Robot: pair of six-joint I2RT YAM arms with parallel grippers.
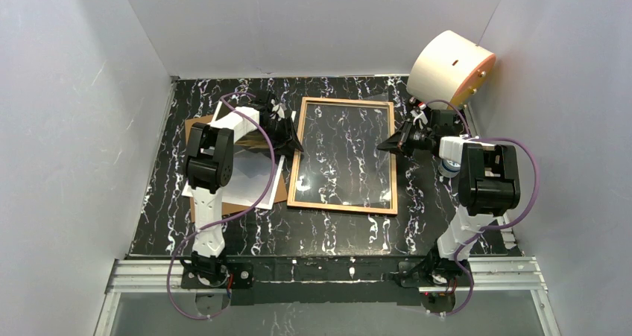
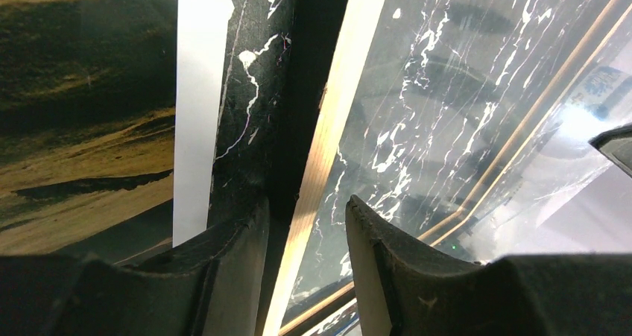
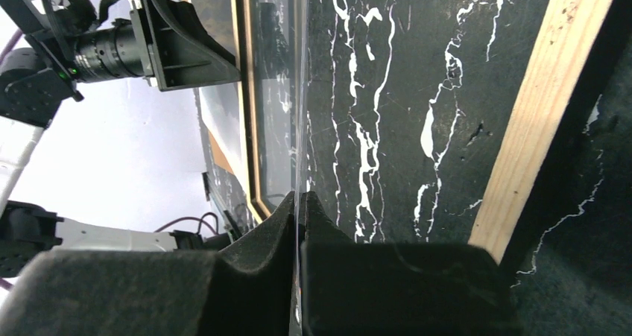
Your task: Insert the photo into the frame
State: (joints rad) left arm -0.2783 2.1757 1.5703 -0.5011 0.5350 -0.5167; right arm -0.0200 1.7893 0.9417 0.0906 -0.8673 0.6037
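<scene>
The frame (image 1: 300,157), light wood with a clear pane, lies flat mid-table. My left gripper (image 1: 289,130) is at its left rail about midway along. In the left wrist view that gripper (image 2: 304,202) is open, its fingers straddling the wooden rail (image 2: 328,142) with gaps on both sides. The photo (image 2: 82,127), a golden-brown landscape with a white margin, lies just left of the rail. From above it shows as a sheet (image 1: 257,181) under the left arm. My right gripper (image 1: 387,145) sits at the frame's right side. Its jaws (image 3: 298,198) are pinched on the thin clear pane (image 3: 299,90), beside the right rail (image 3: 540,105).
A brown backing board (image 1: 197,124) lies under the photo at the left. A large cream cylinder (image 1: 449,68) leans against the back right wall. White walls close in the black marbled table (image 1: 328,232). The left arm's camera (image 3: 112,49) shows through the pane.
</scene>
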